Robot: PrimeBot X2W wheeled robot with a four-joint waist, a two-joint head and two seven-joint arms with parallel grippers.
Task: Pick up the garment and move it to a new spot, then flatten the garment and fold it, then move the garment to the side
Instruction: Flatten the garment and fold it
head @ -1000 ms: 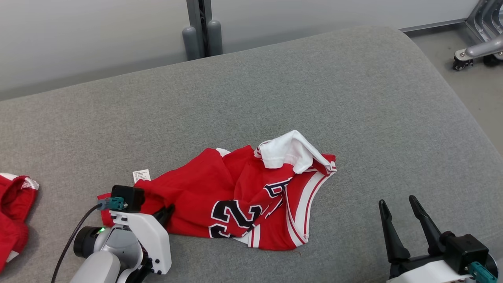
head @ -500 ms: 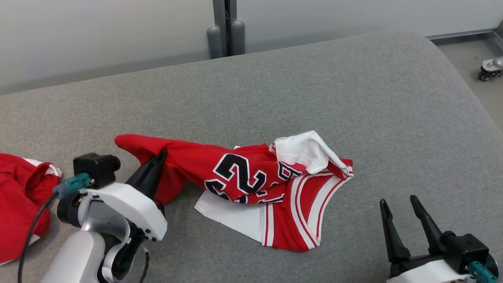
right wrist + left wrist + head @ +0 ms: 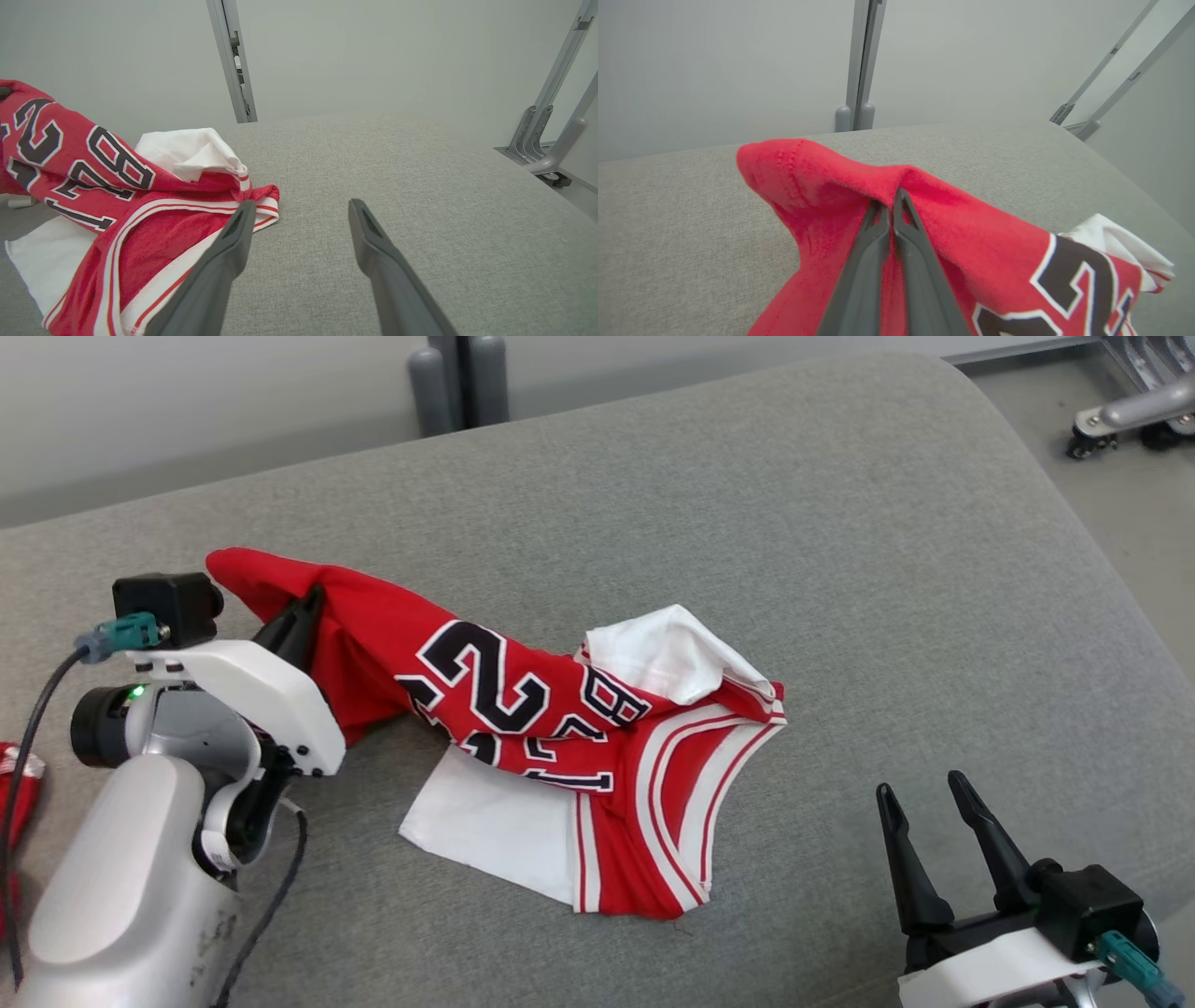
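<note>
Garment: the red basketball jersey (image 3: 523,709), knit cloth with white trim bands and black white-edged numerals, lies crumpled in the near middle of the grey woven-fabric cushion (image 3: 840,569).
Garment, raised end: its plain red end is lifted off the cushion at the robot's left and drawn up into a peak; the cloth slopes down from there to the part that lies on the cushion.
Garment, resting end: the striped end lies bunched on the fabric, with a white inside-out fold (image 3: 667,653) on top and a flat white panel (image 3: 485,821) spread toward the robot.
Left gripper: the left gripper (image 3: 303,607) has its two dark fingers pressed together on the raised red end, pinching a fold of cloth; the left wrist view shows the tips (image 3: 889,200) buried in that fold.
Right gripper: the right gripper (image 3: 920,787) sits at the near right over bare cushion, fingers spread wide and holding nothing; in the right wrist view a finger overlaps the jersey's striped corner, but the head view shows bare cushion between them.
Far left edge: a second piece of red cloth (image 3: 14,775) shows beside the left arm.
Background: a grey upright post (image 3: 457,383) stands behind the cushion, and a wheeled metal frame (image 3: 1120,415) stands on the floor at the far right.
</note>
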